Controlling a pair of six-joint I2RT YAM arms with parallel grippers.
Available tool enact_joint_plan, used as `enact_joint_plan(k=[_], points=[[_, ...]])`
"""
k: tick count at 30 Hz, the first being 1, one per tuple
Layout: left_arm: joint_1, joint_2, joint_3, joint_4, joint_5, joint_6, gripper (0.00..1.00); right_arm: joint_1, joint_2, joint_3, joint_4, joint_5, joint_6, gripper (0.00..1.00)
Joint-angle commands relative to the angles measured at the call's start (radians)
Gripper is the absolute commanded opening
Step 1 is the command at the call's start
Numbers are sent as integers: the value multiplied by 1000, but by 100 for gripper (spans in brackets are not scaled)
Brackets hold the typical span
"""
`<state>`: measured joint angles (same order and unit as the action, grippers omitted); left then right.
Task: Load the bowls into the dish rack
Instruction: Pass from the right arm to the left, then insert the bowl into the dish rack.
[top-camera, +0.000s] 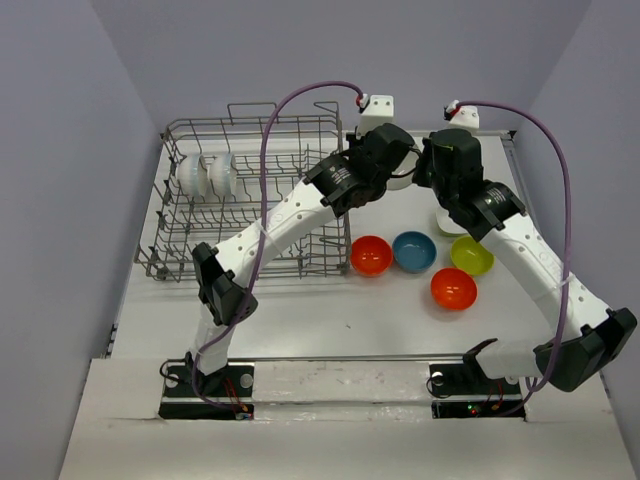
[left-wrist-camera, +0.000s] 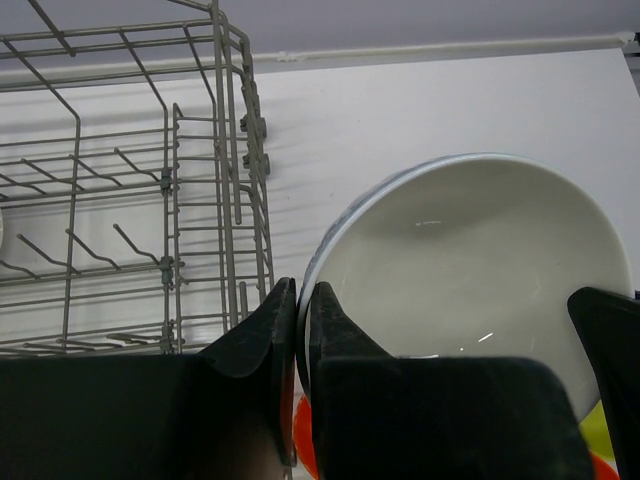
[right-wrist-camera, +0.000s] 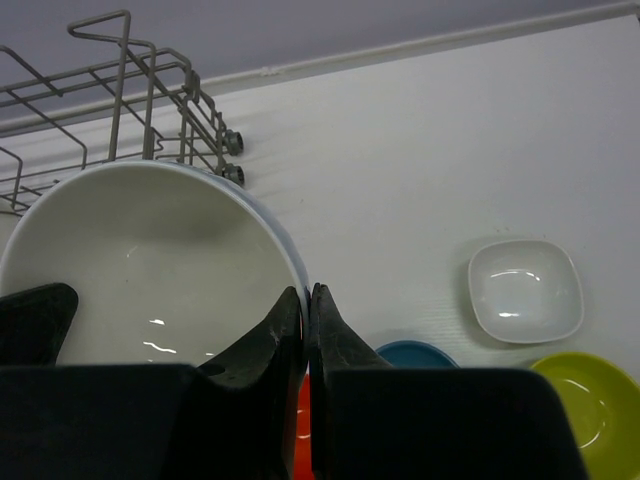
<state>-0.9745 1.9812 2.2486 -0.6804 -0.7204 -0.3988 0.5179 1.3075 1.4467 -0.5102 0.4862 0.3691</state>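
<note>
Dish rack: two racked white bowls. Table: two orange-red bowls, one blue bowl, one yellow-green bowl, one squarish white bowl. Aloft beside rack: one held white bowl, rim pinched by left gripper and right gripper.

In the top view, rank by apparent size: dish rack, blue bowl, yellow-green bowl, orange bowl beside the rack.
1. dish rack, by far the largest.
2. blue bowl, yellow-green bowl and orange bowl look alike; I can't rank them.

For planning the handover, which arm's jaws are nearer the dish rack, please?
Left. Left arm jaws meet the white bowl beside the dish rack; right arm jaws grip its far rim.
</note>
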Motion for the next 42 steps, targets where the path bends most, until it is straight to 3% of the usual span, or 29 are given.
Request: enact_joint_plan(k=[1, 4, 6, 10, 33, 42], points=[[-4, -65, -4, 22, -39, -20, 0, 25, -57, 46, 107, -26, 19, 1], [-4, -82, -24, 33, -50, -23, 0, 25, -57, 37, 108, -35, 21, 7], [-4, -99, -46, 44, -62, -25, 0, 25, -57, 29, 113, -47, 21, 20], [-6, -128, -83, 76, -71, -26, 0, 25, -56, 23, 121, -61, 24, 36], [3, -219, -57, 124, -158, 37, 0, 25, -134, 27, 107, 11, 28, 52], [111, -307, -106, 110, -166, 41, 0, 25, -59, 41, 101, -17, 48, 57]])
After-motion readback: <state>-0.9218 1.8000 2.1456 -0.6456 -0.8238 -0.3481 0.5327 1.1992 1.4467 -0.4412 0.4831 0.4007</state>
